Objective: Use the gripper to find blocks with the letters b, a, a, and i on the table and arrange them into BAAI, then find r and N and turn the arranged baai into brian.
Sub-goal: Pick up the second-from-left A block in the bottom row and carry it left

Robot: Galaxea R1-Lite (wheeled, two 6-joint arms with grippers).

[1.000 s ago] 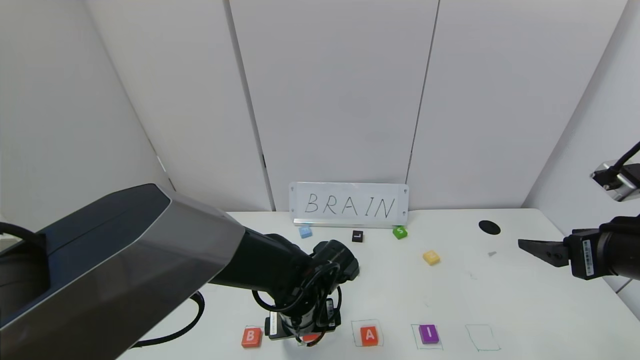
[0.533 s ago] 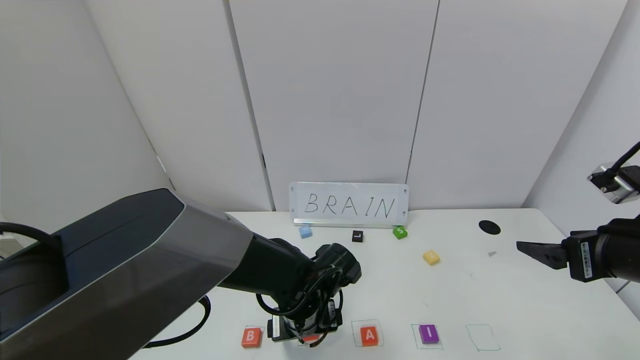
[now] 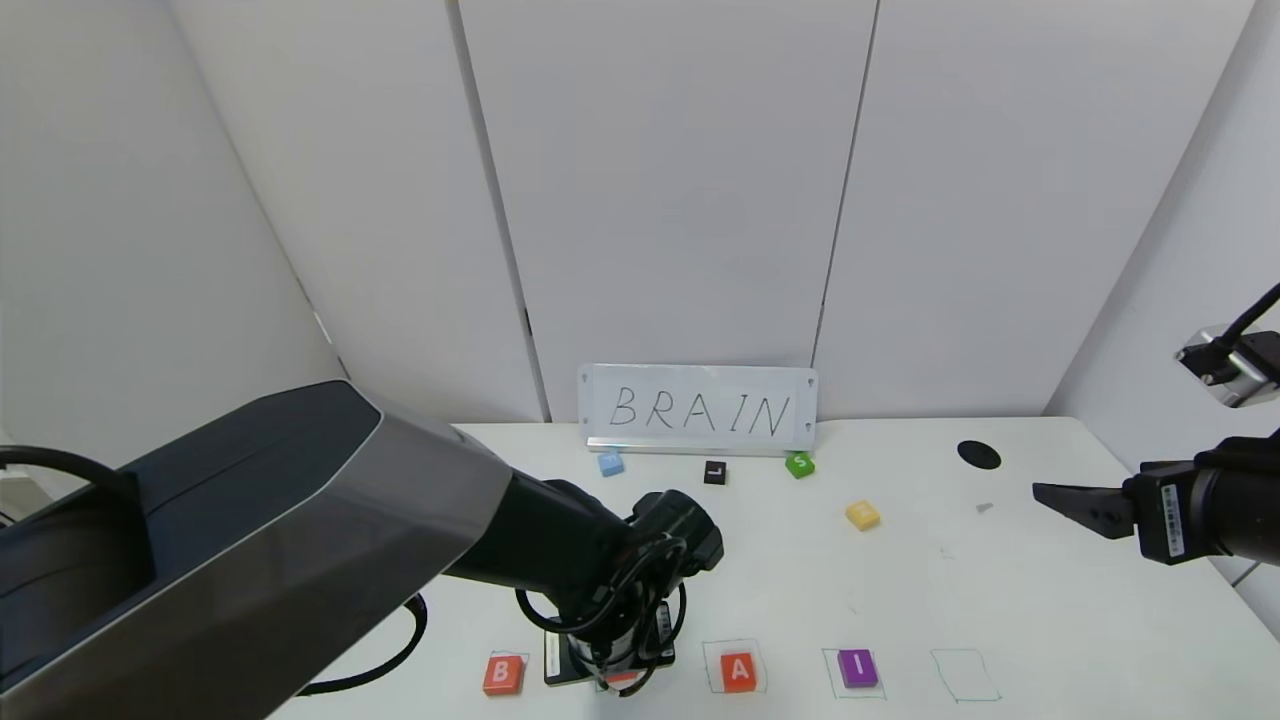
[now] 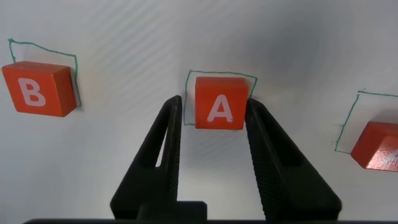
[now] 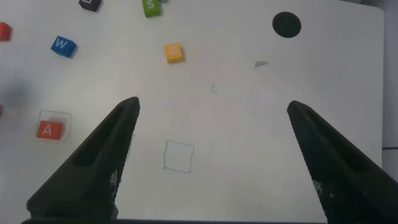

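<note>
My left gripper [image 3: 610, 668] is down at the front row of the table [image 3: 1000, 590], between the B block [image 3: 503, 673] and an A block [image 3: 739, 671]. Its jaws straddle another A block [image 4: 221, 102] lying in a green square; one finger [image 4: 261, 124] touches it and the other [image 4: 169, 127] stands a sliver off. The purple I block [image 3: 857, 667] lies further right. The yellow N block [image 3: 862, 515] lies mid-table. My right gripper [image 3: 1075, 500] hovers open at the right, holding nothing. An orange-red block [image 5: 4, 30] shows at the picture's edge, its letter unreadable.
A BRAIN sign [image 3: 698, 410] stands at the back, with light blue [image 3: 611, 463], black [image 3: 714, 472] and green S [image 3: 799, 464] blocks before it. A blue W block [image 5: 62, 45] lies nearby. An empty green square [image 3: 965, 675] is right of I. A black hole [image 3: 978, 454] is back right.
My left gripper has sunk slightly onto the row and its jaws have narrowed round the A block. The right arm has shifted only slightly.
</note>
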